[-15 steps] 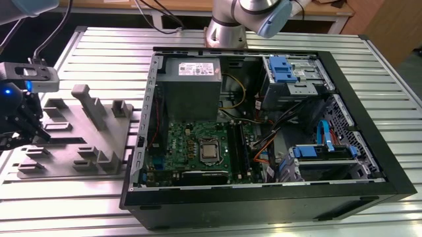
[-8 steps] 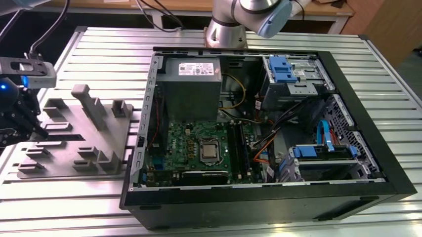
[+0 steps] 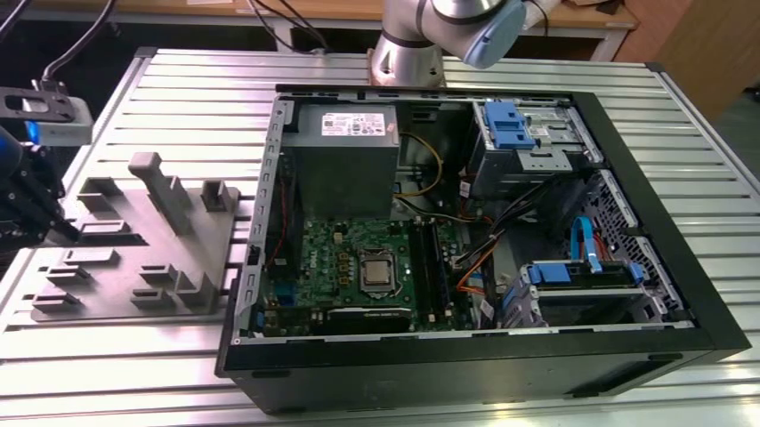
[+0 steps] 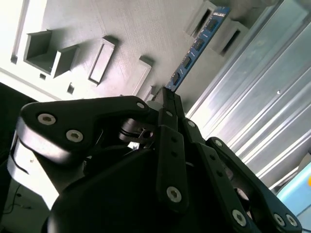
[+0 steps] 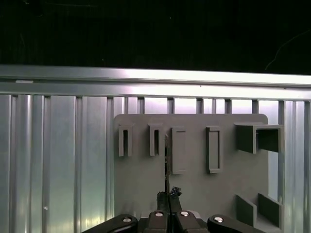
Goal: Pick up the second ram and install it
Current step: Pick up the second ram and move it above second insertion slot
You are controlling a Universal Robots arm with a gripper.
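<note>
My gripper point(image 4: 168, 95) pinched the second ram point(image 4: 197, 46) by 1 end, edge-on above the tray point(image 4: 121, 29), presumably for slotting.

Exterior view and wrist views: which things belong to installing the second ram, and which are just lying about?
Job in hand: second ram, clamped in the gripper; motherboard.
Lying about: grey fixture tray, power supply, blue drive caddy.

Exterior view looks down from high — both wrist views hug the shared tray point(image 3: 119, 298) point(image 4: 126, 24) point(image 5: 194, 189).
</note>
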